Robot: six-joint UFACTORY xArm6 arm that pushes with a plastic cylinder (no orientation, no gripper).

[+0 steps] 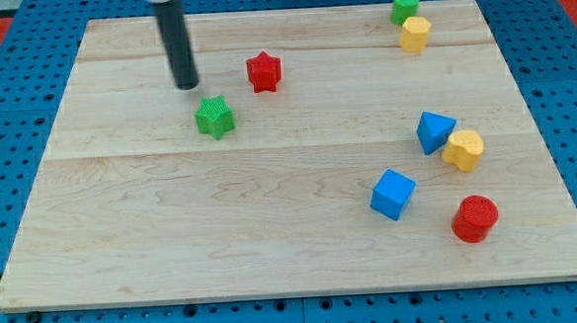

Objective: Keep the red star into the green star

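The red star (263,71) lies on the wooden board at the upper middle of the view. The green star (214,117) lies below and to the left of it, a small gap apart. My tip (187,87) is at the end of the dark rod, just above and left of the green star and to the left of the red star. It touches neither block.
A green cylinder (405,6) and a yellow block (414,34) sit at the upper right. A blue triangular block (433,131), a yellow block (463,150), a blue cube (393,194) and a red cylinder (475,219) sit at the lower right.
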